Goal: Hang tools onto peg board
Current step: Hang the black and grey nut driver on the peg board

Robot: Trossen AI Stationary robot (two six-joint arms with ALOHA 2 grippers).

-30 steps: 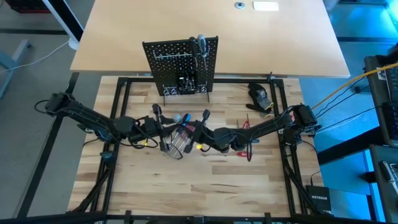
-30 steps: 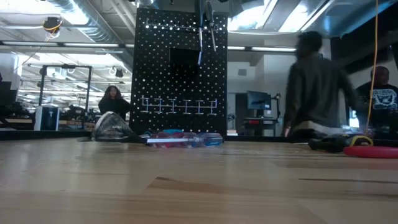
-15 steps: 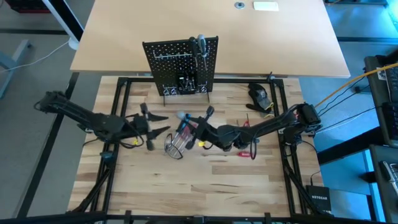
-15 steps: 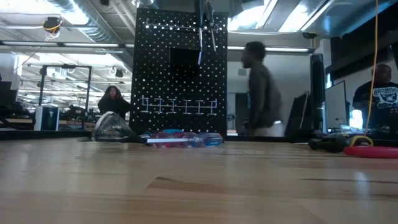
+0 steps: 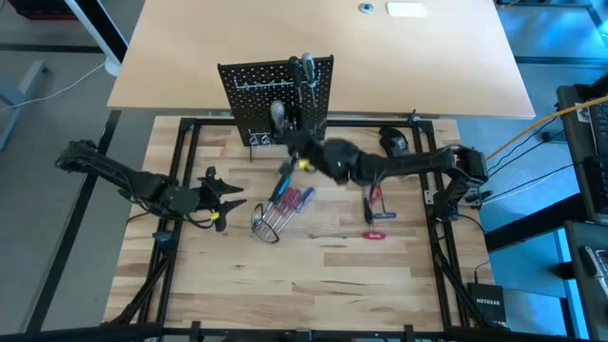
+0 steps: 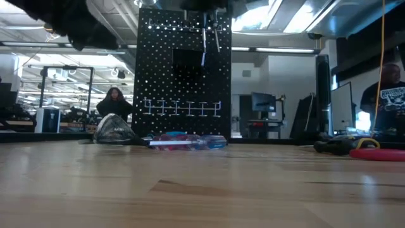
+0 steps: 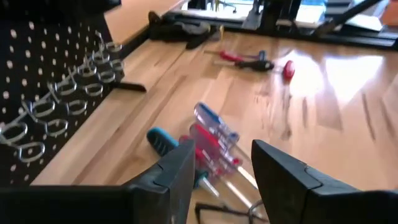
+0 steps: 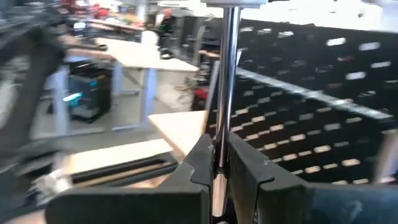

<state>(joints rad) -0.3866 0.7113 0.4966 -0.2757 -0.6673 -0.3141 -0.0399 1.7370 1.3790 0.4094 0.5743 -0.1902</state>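
From above, the peg board (image 5: pixel 276 101) stands upright at the far edge of the slatted desk (image 5: pixel 313 275), with a tool already hung near its top right. The right tool (image 5: pixel 283 128) is up against the board's lower front, clamped on a screwdriver (image 5: pixel 278 114) whose pale handle end shows there. The left tool (image 5: pixel 228 193) hangs over the desk's left part, fingers spread and empty. Just right of it lie a pair of clear safety glasses and a bunch of blue and red screwdrivers (image 5: pixel 291 201). Red pliers (image 5: pixel 373 204) lie farther right, near a dark lump (image 5: pixel 397 144).

At desk height, the board (image 6: pixel 184 69) rises in the middle, a row of wire loops across it; the screwdrivers (image 6: pixel 187 142) lie at its foot.

The left wrist view shows both fingers (image 7: pixel 177 177) apart above the screwdrivers (image 7: pixel 211 142), board (image 7: pixel 43 87) beside.

The right wrist view shows the fingers (image 8: pixel 202 162) pinching a silver shaft (image 8: pixel 227 74) upright, close to the board (image 8: pixel 311 112).
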